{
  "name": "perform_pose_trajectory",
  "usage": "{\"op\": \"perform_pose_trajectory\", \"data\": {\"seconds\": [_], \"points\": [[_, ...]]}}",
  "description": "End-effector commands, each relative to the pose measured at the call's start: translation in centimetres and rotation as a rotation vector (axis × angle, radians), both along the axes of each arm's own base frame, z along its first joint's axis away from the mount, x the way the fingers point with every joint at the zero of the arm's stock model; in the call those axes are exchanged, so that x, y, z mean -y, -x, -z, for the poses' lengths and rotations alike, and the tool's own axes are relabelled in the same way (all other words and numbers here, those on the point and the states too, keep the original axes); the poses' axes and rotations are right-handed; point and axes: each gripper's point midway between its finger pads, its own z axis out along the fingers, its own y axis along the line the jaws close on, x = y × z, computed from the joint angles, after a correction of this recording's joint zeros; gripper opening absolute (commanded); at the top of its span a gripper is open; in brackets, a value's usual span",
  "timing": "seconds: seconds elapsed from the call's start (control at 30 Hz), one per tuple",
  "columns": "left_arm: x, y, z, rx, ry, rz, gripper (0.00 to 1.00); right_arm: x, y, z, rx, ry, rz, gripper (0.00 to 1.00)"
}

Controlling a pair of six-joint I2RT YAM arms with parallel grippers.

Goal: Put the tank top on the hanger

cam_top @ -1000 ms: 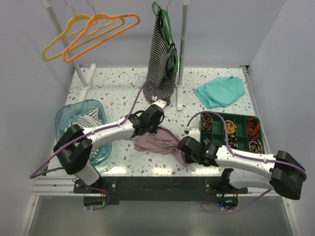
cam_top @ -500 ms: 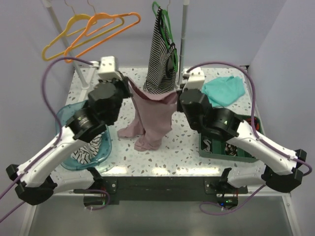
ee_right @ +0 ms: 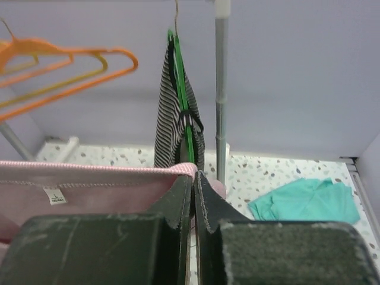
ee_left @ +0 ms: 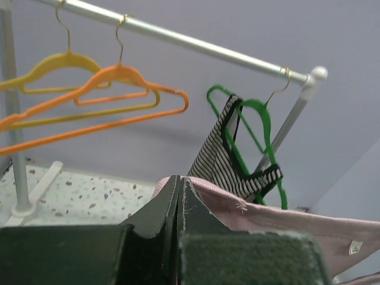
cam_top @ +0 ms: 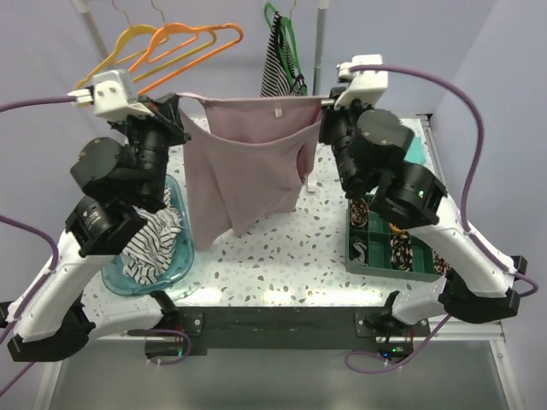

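Note:
The dusty pink tank top [cam_top: 248,162] hangs spread out in the air, its top hem pulled taut between my two grippers. My left gripper [cam_top: 182,101] is shut on the hem's left end [ee_left: 196,189]. My right gripper [cam_top: 323,101] is shut on the right end [ee_right: 178,171]. The garment's lower part droops toward the table. The orange hanger [cam_top: 184,38] hangs on the rail at the back left, above and behind my left gripper [ee_left: 179,181]. It carries nothing. The right wrist view shows the orange hanger [ee_right: 77,65] to the upper left of my right gripper [ee_right: 194,177].
A yellow hanger [cam_top: 111,60] hangs beside the orange one. A green hanger [cam_top: 275,21] holds a striped top [cam_top: 280,68] next to the rack's pole [ee_right: 221,89]. A blue basin [cam_top: 162,265] with striped cloth sits left. A green compartment tray [cam_top: 402,256] and teal cloth [ee_right: 309,202] lie right.
Both arms have lifted the tank top off the table, moved apart, and stretched its hem wide below rail height. Both grippers stayed shut on it.

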Motion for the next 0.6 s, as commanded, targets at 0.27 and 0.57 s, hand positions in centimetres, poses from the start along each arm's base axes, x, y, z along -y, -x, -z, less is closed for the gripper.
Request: {"op": "perform_pose_trajectory", "data": {"seconds": [0.27, 0.57], "points": [[5.7, 0.1, 27.6, -0.512, -0.106, 0.176, 0.00, -4.7, 3.3, 27.4, -0.518, 0.063, -0.194, 0.00], [7.6, 1.4, 36.9, -0.704, -0.105, 0.260, 0.11, -2.9, 4.5, 37.1, -0.684, 0.213, -0.136, 0.13]]}}
